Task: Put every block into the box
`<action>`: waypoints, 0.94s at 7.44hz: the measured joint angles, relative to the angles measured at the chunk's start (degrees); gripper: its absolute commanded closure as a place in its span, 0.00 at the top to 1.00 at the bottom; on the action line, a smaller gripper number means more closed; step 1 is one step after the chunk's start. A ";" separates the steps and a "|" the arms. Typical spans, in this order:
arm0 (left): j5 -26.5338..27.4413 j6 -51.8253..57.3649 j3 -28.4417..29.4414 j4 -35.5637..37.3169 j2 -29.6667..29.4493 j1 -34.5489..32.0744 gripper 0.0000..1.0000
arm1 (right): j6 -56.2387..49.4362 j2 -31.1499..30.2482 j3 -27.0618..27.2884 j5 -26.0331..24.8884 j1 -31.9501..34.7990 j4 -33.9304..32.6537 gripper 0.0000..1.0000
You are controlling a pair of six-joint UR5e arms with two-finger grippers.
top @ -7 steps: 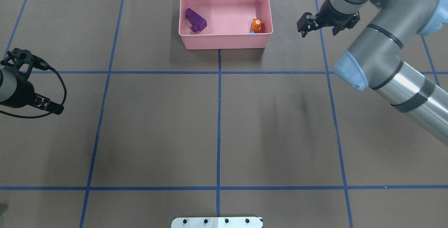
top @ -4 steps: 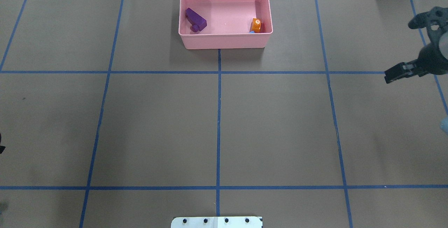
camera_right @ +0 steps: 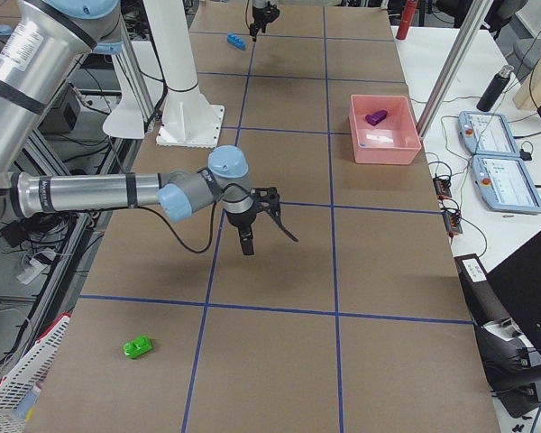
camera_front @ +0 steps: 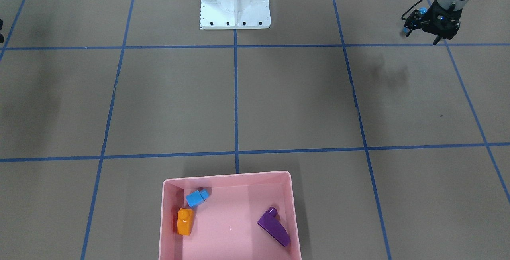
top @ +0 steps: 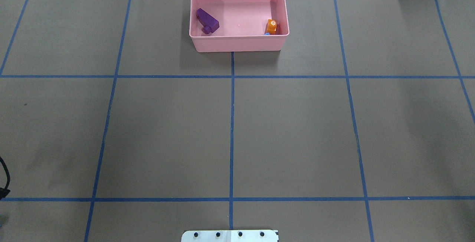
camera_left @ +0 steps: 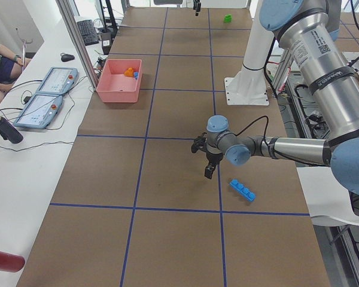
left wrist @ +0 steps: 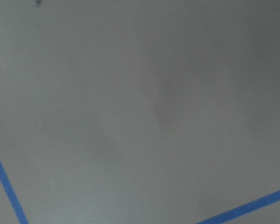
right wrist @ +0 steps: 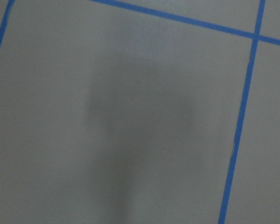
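Observation:
The pink box [top: 239, 47] stands at the table's far middle. In it lie a purple sloped block [top: 207, 20], an orange block [top: 272, 26] and a small light-blue block [camera_front: 196, 197]. On the brown table near the robot's left end lies the long light-blue bar [camera_left: 243, 189], just beside my left gripper [camera_left: 204, 161], which hangs open and empty. That left gripper [camera_front: 420, 38] also shows in the front-facing view. A green brick [camera_right: 138, 346] rests at the robot's right end, some way from my right gripper [camera_right: 263, 239]; this one is open too.
The white robot base [camera_front: 235, 4] stands at the table's near middle edge. Blue tape lines [top: 232, 123] divide the table into squares. Tablets [camera_left: 48, 95], cables and a seated person [camera_left: 0, 60] are on the side bench past the box.
Both arms have left the overhead view. The right gripper swung from beside the box out past the right edge; the left drew back past the lower left edge.

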 measured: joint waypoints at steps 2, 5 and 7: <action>4.13 -0.29 0.59 0.25 1.98 10.19 1.00 | -1.82 -7.89 -3.93 2.35 2.14 10.15 1.00; 5.42 0.15 1.21 0.24 5.16 18.15 1.00 | -2.39 -10.29 -5.09 2.92 2.67 12.39 1.00; 5.26 0.11 2.19 0.22 5.16 20.28 0.80 | -2.39 -10.34 -5.10 2.94 2.67 12.46 1.00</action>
